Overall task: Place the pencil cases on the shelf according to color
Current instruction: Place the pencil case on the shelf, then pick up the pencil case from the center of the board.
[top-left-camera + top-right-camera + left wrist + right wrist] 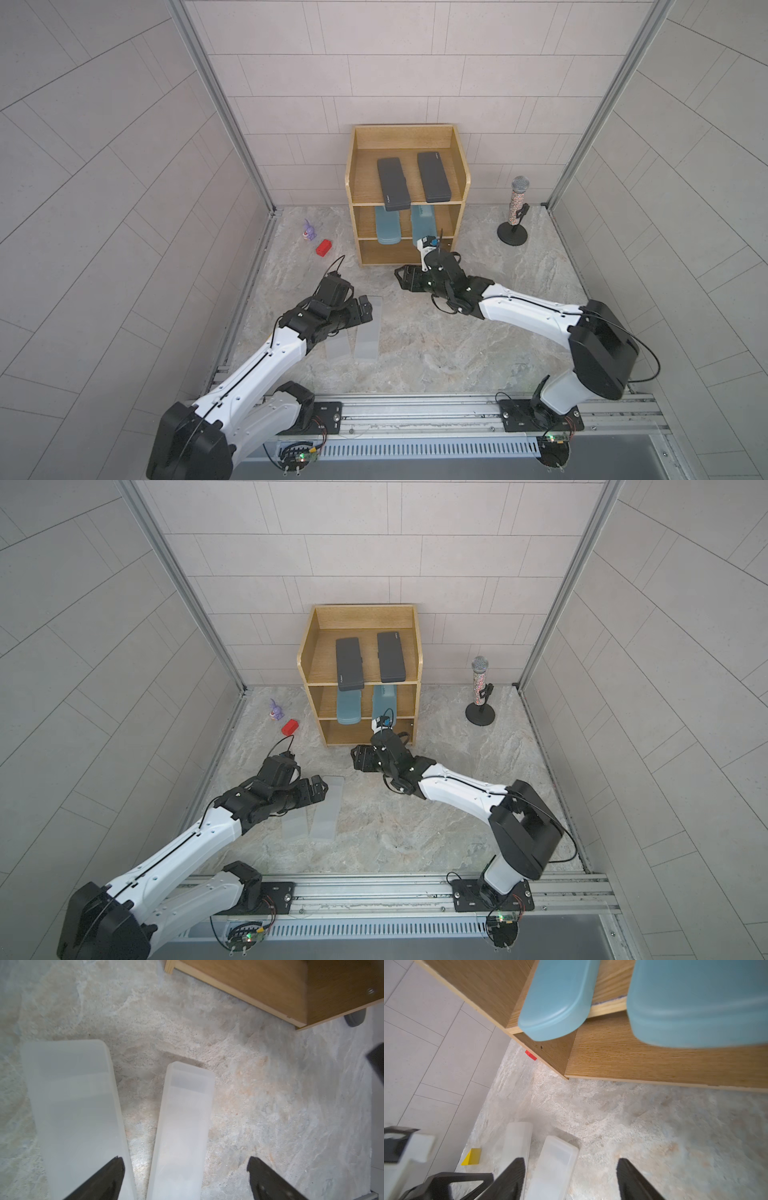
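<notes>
My right gripper [571,1167] gapes empty before the shelf [353,170]: 2 black cases [394,183] on top, 2 teal cases [387,228] mid-level. My left gripper [185,1163], open, straddles 1 of 2 frosted cases [368,336] in front; red block [323,247] and microphone [517,199] flank the shelf.

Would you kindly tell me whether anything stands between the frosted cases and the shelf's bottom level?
Yes. The right gripper and its wrist hang just before the shelf's bottom opening, at the half nearer the microphone. From the frosted cases, the half nearer the red block looks unobstructed.
</notes>
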Robot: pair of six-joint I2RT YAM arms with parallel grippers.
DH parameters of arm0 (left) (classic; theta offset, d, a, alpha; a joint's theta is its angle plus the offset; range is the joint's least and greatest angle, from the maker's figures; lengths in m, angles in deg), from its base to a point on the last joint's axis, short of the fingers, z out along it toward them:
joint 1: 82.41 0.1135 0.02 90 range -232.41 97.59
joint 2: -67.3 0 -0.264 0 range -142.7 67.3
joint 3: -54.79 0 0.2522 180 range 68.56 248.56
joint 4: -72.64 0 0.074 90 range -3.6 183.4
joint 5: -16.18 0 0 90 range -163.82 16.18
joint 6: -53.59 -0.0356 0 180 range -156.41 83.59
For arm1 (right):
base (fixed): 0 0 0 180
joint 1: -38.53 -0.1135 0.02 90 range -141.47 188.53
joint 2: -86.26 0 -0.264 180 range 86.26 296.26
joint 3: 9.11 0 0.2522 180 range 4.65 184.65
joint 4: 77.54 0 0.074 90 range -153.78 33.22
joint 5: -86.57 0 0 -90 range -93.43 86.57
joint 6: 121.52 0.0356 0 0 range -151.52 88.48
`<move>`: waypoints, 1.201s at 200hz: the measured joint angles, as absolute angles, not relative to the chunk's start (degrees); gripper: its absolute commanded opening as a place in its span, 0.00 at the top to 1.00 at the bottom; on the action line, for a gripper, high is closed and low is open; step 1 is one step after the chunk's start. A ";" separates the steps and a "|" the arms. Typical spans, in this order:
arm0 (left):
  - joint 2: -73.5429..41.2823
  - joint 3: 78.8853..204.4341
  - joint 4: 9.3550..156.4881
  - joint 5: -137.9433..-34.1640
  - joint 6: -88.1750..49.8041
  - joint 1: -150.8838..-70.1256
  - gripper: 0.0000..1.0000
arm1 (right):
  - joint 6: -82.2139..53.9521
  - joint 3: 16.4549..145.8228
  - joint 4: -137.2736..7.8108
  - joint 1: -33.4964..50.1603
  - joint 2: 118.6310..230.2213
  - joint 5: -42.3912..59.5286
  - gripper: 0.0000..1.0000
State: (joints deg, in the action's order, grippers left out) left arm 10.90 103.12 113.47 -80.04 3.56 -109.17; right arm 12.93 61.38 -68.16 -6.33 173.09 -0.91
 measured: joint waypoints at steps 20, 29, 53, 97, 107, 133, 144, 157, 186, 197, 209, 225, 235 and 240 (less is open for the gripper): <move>10.90 100.46 112.45 -78.71 5.31 -111.07 0.00 | 12.84 55.30 -68.29 -9.17 166.62 -3.14 0.13; 10.37 99.87 111.81 -78.08 6.01 -112.34 0.00 | 12.95 52.46 -68.27 -10.41 163.97 -4.01 0.12; 7.64 99.73 109.58 -75.87 7.17 -116.40 0.00 | 13.74 44.44 -67.77 -12.60 157.29 -6.54 0.09; 3.12 99.34 106.52 -72.96 8.67 -118.96 0.00 | 15.77 33.27 -64.49 -15.77 145.55 -10.54 0.07; 2.50 99.30 105.87 -72.28 8.81 -118.98 0.00 | 16.52 31.17 -63.64 -16.51 142.62 -11.35 0.06; 0.23 98.60 103.42 -71.67 9.26 -119.35 0.00 | 18.07 27.06 -61.45 -17.69 136.17 -12.58 0.04; -1.17 98.23 102.33 -71.56 9.75 -119.92 0.00 | 18.37 26.19 -59.99 -18.02 133.96 -13.15 0.03; -2.89 98.09 101.43 -71.54 10.27 -121.13 0.00 | 18.70 25.47 -58.33 -18.35 131.52 -14.00 0.03; -6.41 98.36 99.09 -70.93 11.41 -125.19 0.00 | 19.33 23.76 -55.84 -18.79 127.04 -15.62 0.02; -7.75 99.08 97.85 -70.71 12.00 -126.63 0.00 | 19.51 23.30 -54.83 -18.81 125.83 -16.12 0.01; -9.47 100.13 96.45 -70.71 12.72 -128.14 0.00 | 19.58 23.11 -53.56 -18.83 124.83 -16.56 0.01; -11.46 101.61 95.42 -70.73 13.50 -130.09 0.00 | 19.58 23.06 -52.29 -18.83 123.76 -17.04 0.00; -12.60 102.60 95.05 -70.71 14.03 -131.33 0.00 | 19.60 23.06 -51.64 -18.83 123.36 -17.39 0.00; -12.95 103.03 94.98 -70.86 14.23 -131.88 0.00 | 19.60 23.06 -51.33 -18.83 123.34 -17.54 0.00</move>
